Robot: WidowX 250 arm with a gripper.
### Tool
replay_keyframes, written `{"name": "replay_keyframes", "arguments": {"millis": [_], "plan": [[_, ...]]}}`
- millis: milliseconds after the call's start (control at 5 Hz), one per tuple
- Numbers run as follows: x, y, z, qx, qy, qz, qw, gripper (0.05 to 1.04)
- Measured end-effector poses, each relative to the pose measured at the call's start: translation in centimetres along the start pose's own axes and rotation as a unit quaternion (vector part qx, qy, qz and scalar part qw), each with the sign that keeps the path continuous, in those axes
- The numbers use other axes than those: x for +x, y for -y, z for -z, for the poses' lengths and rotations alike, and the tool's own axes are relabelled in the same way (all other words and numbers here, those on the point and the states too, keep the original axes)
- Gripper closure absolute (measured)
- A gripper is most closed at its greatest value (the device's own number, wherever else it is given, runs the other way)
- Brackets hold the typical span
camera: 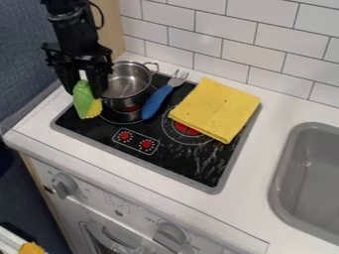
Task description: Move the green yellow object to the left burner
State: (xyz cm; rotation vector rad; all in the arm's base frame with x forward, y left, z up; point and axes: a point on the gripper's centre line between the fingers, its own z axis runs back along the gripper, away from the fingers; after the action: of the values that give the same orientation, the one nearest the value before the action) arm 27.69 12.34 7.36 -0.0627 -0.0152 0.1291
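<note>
The black gripper (84, 89) hangs at the upper left, over the left edge of the stove, shut on the green yellow object (86, 103). This object points downward from between the fingers, its green part on the left and its yellow part at the lower right. Just right of it, a metal pot (129, 84) stands over the left burner (121, 116), whose front part shows below the pot. I cannot tell whether the object touches the stove top (169, 158).
A blue-handled fork (157, 101) lies right of the pot. The folded yellow cloth (217, 108) partly covers the right burner (186, 130). Tiled wall (222, 30) runs behind, and a grey sink (308, 173) is set in at the right.
</note>
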Motion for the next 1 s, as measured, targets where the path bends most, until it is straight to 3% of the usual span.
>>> {"name": "replay_keyframes", "arguments": {"millis": [600,800,1000], "plan": [[0.7,0.9,3.8,0.021,-0.049,0.012,0.9985,0.452],[0.8,0.8,3.8,0.027,-0.048,0.012,0.9984,0.405],[0.7,1.0,4.0,0.02,-0.045,0.021,0.9986,0.131]]}}
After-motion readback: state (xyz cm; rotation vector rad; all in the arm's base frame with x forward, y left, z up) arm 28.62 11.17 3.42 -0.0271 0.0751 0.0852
